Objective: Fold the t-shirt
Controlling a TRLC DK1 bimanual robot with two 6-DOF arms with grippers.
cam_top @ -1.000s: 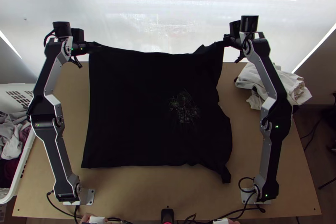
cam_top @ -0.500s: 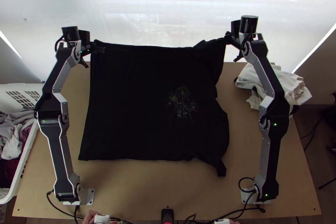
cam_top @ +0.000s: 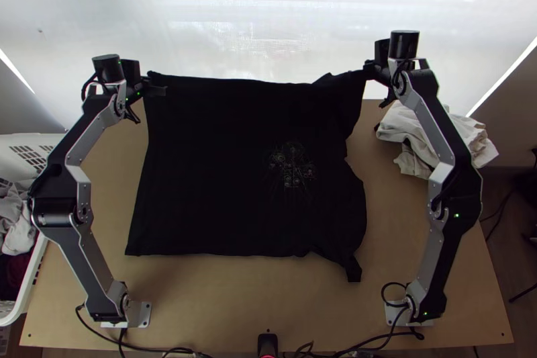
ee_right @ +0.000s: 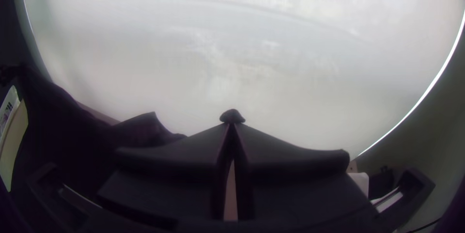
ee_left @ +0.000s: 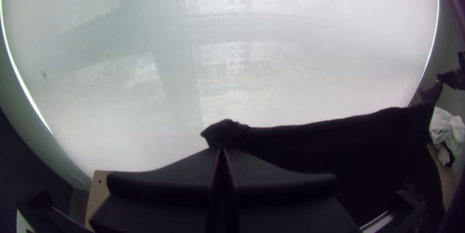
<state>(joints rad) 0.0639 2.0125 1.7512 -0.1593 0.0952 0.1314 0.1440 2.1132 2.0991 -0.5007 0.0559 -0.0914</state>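
Black t-shirt, one, held at two far corners

Item: t-shirt, black, pale line print right of centre; broadly spread between my arms, its near part on the wooden desk, right side uneven.
Left end effector: I have it closed on the far left corner, a bunched bit poking past the fingertips.
Right end effector: closed on the far right corner, a small tuft at the tips.
Also listed: pale cloth pile, beyond the shirt's right side; white basket of laundry, left.
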